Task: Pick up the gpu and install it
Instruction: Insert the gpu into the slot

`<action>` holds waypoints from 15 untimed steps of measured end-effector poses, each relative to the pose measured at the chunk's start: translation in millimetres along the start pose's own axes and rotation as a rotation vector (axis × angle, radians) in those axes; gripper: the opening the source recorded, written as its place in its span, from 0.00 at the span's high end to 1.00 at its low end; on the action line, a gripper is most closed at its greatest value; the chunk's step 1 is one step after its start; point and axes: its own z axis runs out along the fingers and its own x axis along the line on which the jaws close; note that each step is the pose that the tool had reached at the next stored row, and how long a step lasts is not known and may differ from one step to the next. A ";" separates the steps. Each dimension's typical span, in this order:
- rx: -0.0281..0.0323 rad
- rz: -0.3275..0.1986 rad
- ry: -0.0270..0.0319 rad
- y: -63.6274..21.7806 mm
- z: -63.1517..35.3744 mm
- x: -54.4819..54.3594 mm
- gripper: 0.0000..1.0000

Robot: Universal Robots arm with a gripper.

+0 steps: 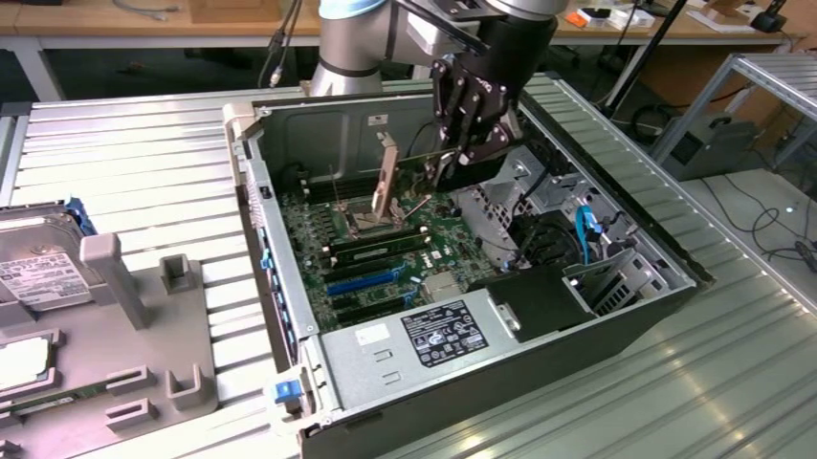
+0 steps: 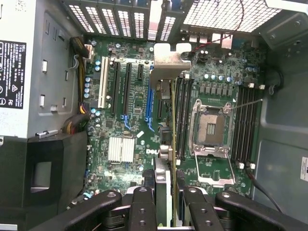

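1 black claw (image 2: 163, 192) grips the thin greenish-brown gpu card (image 2: 166, 86) edge-on, silver bracket included, above the green motherboard (image 2: 211, 178) inside the open grey computer case (image 1: 255, 191). Probable risk: misalignment with the blue slot (image 2: 150, 108) could jam the card.

Looking down at a slant from high and well back in the exterior view, taking in the whole open computer case (image 1: 577, 365) on the slatted table (image 1: 141, 163), close in and straight down past the gripper (image 2: 166, 193) onto the motherboard (image 2: 110, 130) in the wrist view, with motherboard and power supply (image 1: 422, 339) common to both.
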 end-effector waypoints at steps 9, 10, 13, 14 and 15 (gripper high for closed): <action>0.0000 0.000 0.0000 0.7 2.8 0.1 0.73; 0.0000 0.000 0.0000 0.8 3.2 0.1 0.73; 0.0000 0.000 0.0001 1.0 4.3 0.1 0.73; 0.0000 0.000 0.0000 1.1 4.7 0.1 0.73; 0.0000 0.000 0.0000 1.1 5.0 0.1 0.73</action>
